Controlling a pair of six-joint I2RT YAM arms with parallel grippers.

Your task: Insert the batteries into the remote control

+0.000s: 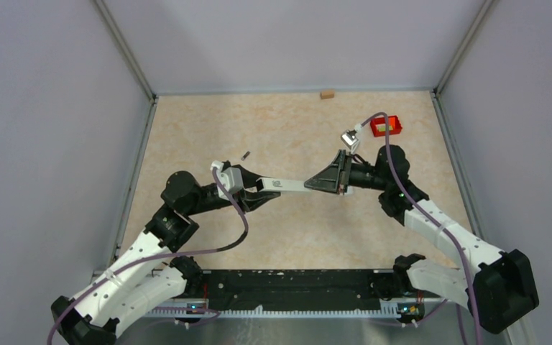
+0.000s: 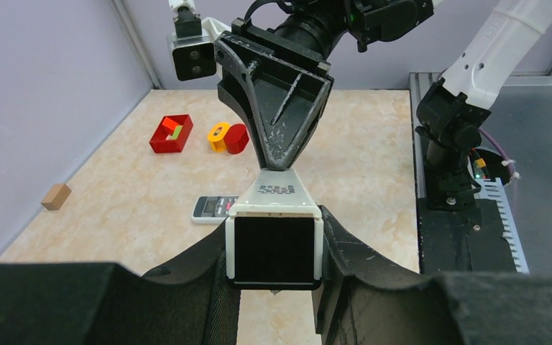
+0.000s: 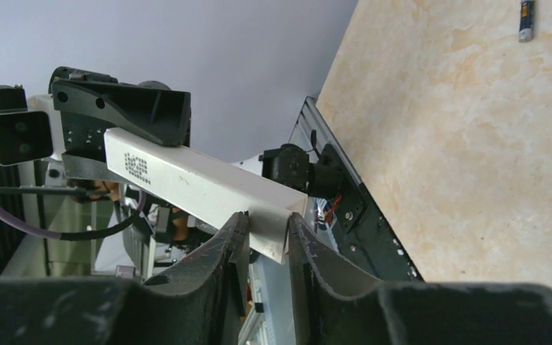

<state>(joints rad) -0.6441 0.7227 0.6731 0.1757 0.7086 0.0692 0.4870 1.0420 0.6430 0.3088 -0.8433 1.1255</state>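
A long white bar [image 1: 287,185] with a small label hangs level above the table, held at both ends. My left gripper [image 1: 259,185] is shut on its left end, and the left wrist view shows that end [image 2: 273,248] as a dark square face between the fingers. At the other end my right gripper [image 1: 315,184] is shut on the bar [image 3: 187,176]. The remote control [image 2: 214,207] lies flat on the table below the bar. It is partly hidden in the top view. One battery [image 1: 245,154] lies alone on the table, also seen in the right wrist view [image 3: 525,20].
A red box [image 1: 387,126] stands at the back right, with an orange ring [image 2: 219,135] and a red piece [image 2: 238,138] near it. A small wooden block [image 1: 326,93] sits against the back wall. The black base rail [image 1: 295,287] runs along the near edge.
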